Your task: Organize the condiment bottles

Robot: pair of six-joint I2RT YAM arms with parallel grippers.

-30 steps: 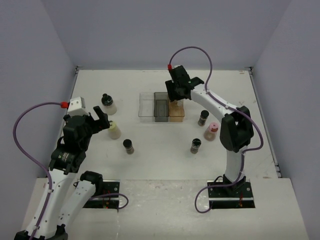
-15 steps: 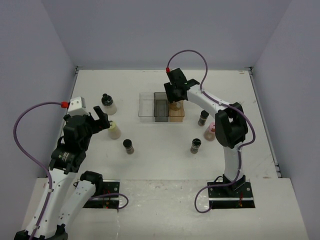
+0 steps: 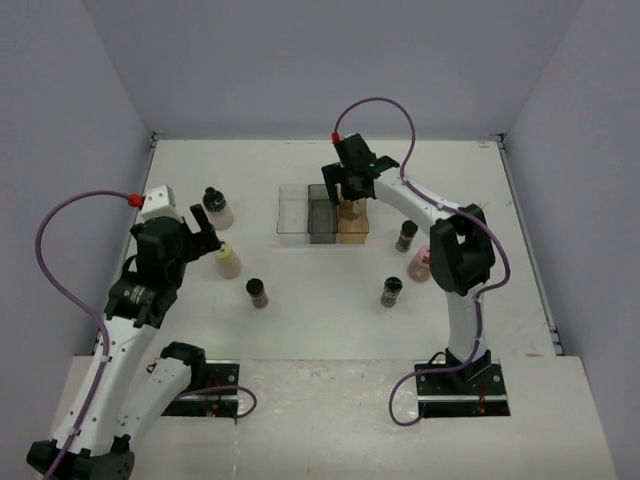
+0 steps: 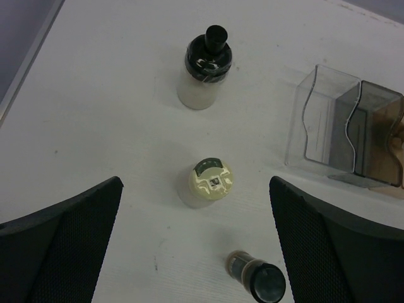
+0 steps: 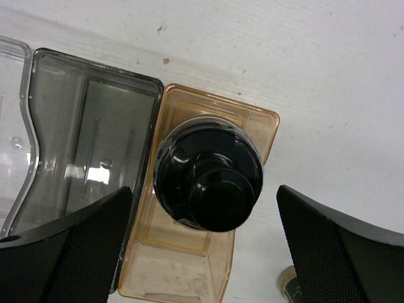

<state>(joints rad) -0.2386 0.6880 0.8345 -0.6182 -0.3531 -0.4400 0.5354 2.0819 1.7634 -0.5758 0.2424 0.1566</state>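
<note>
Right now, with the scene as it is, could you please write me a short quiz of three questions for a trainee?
1. True or false: the black-capped bottle below the open right gripper stands in the grey compartment of the three-part tray.
2. Which bottle does the open left gripper hover over? A. the pink-capped bottle. B. the yellow-green-capped bottle. C. no bottle at all.
3. How many bottles stand on the table outside the tray?
Key: 1. False, it stands in the tan compartment. 2. B. 3. Six.
</note>
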